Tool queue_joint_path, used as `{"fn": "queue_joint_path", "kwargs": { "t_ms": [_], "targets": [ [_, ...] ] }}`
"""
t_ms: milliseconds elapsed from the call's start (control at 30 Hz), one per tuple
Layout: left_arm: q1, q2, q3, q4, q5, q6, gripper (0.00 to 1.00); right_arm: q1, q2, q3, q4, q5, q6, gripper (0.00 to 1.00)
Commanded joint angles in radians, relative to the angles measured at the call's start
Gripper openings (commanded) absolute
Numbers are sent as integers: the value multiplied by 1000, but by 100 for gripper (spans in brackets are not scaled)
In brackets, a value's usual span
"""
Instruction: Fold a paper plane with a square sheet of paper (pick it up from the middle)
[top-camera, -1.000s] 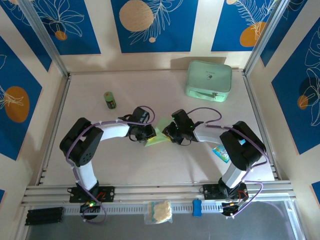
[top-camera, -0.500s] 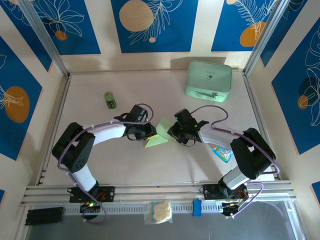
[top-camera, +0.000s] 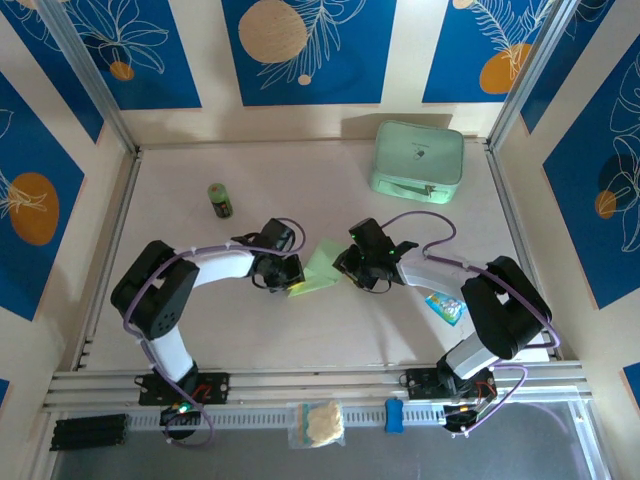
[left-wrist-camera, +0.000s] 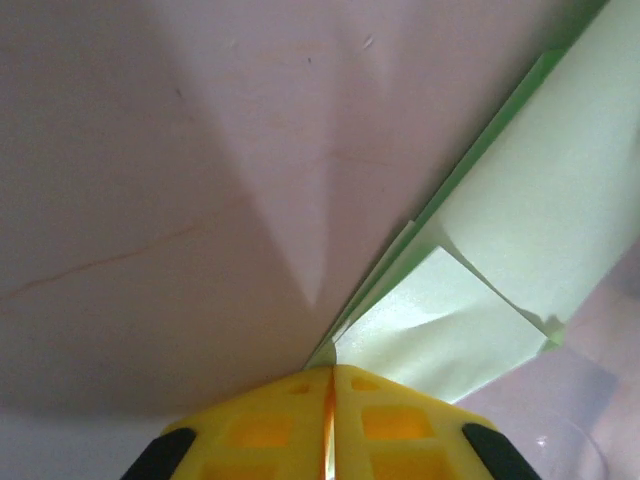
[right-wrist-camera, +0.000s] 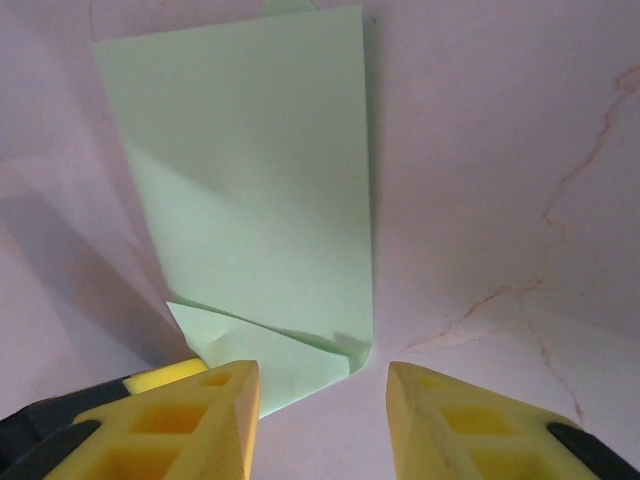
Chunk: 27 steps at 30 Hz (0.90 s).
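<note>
Roughly mid-task: paper (top-camera: 320, 268) has a few folds but no dart shape yet, lying on surface near-side of mint-green case (top-camera: 418, 160), well apart. Left hand (top-camera: 296, 284) closed, apparently pinching paper's corner; right hand (top-camera: 341, 270) part-open, empty.

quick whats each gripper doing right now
left gripper: shut on a corner of the folded pale green paper sheet
right gripper: open, holding nothing

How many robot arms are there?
2. The left arm reaches toward the green paper from its left side. The right arm reaches toward it from the right side. None seem hidden.
</note>
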Motion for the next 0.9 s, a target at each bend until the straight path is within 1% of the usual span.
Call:
{"fn": "queue_joint_path", "kwargs": {
  "t_ms": [0, 200, 467, 867],
  "targets": [
    [3, 20, -29, -7, -37, -25, 10, -5, 13, -14, 12, -39, 18, 39],
    [6, 10, -45, -2, -42, -46, 9, -3, 55, -2, 29, -75, 31, 39],
    [11, 1, -69, 42, 0, -85, 9, 2, 107, 27, 41, -106, 21, 39],
    [23, -12, -100, 79, 32, -113, 9, 2, 147, 51, 51, -106, -1, 34]
  ]
}}
